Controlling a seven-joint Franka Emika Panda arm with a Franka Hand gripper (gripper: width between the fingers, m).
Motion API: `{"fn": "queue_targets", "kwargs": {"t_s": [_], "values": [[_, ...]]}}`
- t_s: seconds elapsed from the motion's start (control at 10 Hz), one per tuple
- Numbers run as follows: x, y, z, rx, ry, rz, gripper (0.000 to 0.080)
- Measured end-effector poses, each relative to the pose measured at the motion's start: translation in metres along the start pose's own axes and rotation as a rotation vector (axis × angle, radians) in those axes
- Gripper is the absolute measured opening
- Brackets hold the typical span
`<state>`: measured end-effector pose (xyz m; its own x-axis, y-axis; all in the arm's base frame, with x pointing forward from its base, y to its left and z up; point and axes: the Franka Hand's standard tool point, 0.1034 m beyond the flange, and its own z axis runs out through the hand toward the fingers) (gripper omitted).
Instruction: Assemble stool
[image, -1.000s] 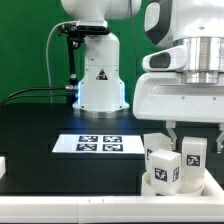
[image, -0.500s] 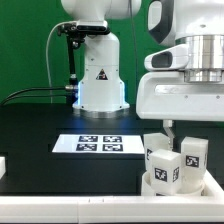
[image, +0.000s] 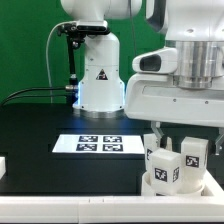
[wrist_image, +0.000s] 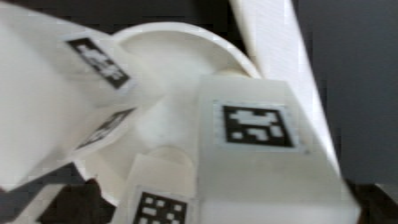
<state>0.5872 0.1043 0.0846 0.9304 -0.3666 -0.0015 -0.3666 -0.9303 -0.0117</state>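
Since the earlier frames the arm has shifted toward the exterior view's left. The gripper now hangs with its jaws spread apart, holding nothing, just above the stool at the lower right of the frame. The legs stand upright, long axes vertical, in the round seat. The wrist view alone shows the seat's curved rim and a leg's tag close up. The marker board lies at centre; black table lies open at left.
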Motion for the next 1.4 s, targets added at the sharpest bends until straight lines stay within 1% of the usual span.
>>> {"fn": "queue_targets", "kwargs": {"t_s": [0.2, 0.3, 0.4, 0.6, 0.8, 1.0, 1.1, 1.2, 1.4], "values": [[-0.0006, -0.0007, 0.0004, 0.0, 0.001, 0.022, 0.0637], [-0.0005, -0.0007, 0.0003, 0.0, 0.001, 0.034, 0.0451], [-0.0007, -0.0007, 0.0005, 0.0, 0.001, 0.061, 0.0334], [-0.0011, -0.0013, 0.0006, 0.001, 0.0, 0.208, 0.0334], [-0.0029, -0.0022, 0.0017, 0.009, 0.0, 0.408, 0.0334], [-0.0028, 0.0006, 0.002, 0.011, 0.003, 0.615, 0.0334], [-0.0015, 0.0012, 0.0019, 0.028, 0.02, 0.704, 0.0334], [-0.0005, 0.0026, 0.0017, 0.057, 0.025, 0.811, 0.0334], [-0.0002, 0.0021, 0.0015, 0.061, 0.02, 0.917, 0.0334]]}}
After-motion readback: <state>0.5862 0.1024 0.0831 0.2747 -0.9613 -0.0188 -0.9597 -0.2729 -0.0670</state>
